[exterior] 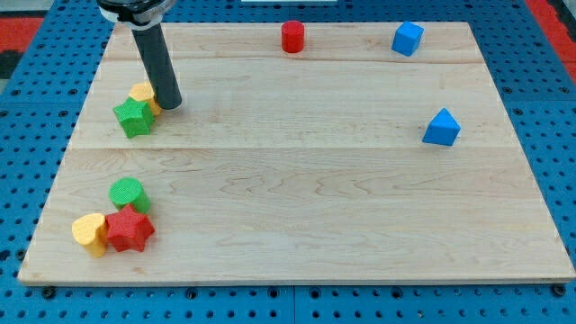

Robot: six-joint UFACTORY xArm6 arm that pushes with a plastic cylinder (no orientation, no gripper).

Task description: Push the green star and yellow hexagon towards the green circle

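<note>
At the board's 8 o'clock corner you have a tight cluster: a yellow heart-like block (89, 234) touching a red star (130, 229), with the green circle (127, 193) just behind them, a squat round plug showing its flat top.

Up at 10 o'clock sits the green star (134, 117), compact with no real long axis, its points splayed all round and one arm reaching toward the view's bottom left. The yellow hexagon (143, 94) touches it at its 1 o'clock, partly hidden by the rod. My tip (169, 103) rests at the hexagon's 3 o'clock edge; there are no fingers, so nothing is grasped.

Moving right, you see a red cylinder (292, 37) at 12 o'clock, a blue cube (407, 38) at 1 o'clock, and a blue wedge-like block (441, 128) at 3 o'clock.
</note>
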